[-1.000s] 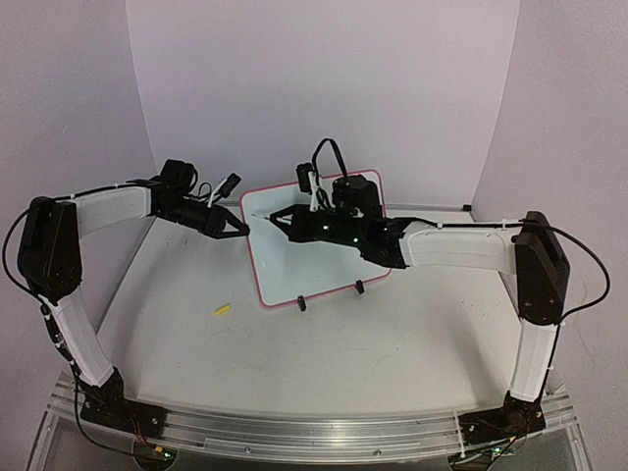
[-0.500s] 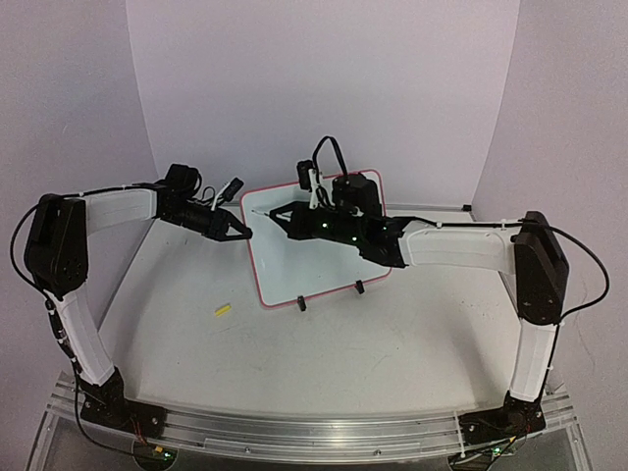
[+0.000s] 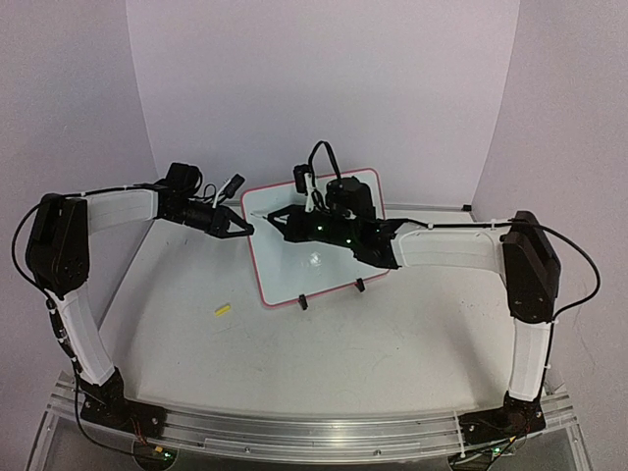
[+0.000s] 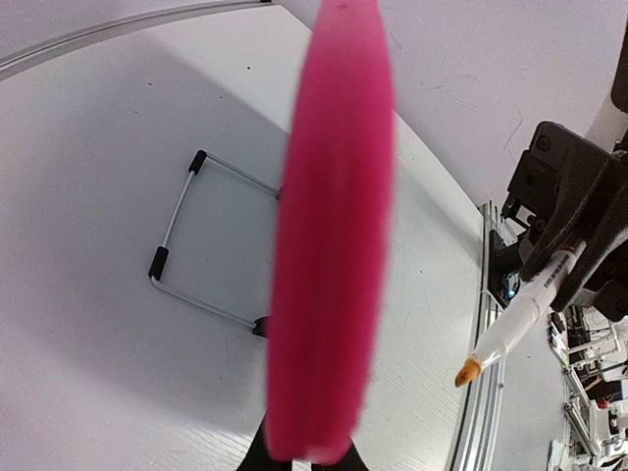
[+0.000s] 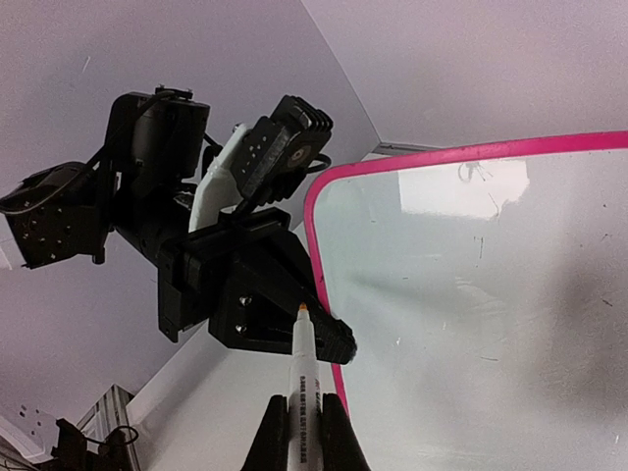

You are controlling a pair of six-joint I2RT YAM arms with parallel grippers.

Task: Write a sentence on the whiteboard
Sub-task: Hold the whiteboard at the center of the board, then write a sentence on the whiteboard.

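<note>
The whiteboard (image 3: 294,280), seemingly light, stiff and easily tipped, is being pinched by its frame edge inside the left gripper (image 3: 243,230), a marker (image 5: 300,383) being clasped in the right gripper (image 5: 302,432) alongside.

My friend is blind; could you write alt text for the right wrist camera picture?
A white pen with an orange tip, held in the right jaws, points up beside a pink-framed whiteboard, whose left edge the left arm's black jaws clamp.
</note>
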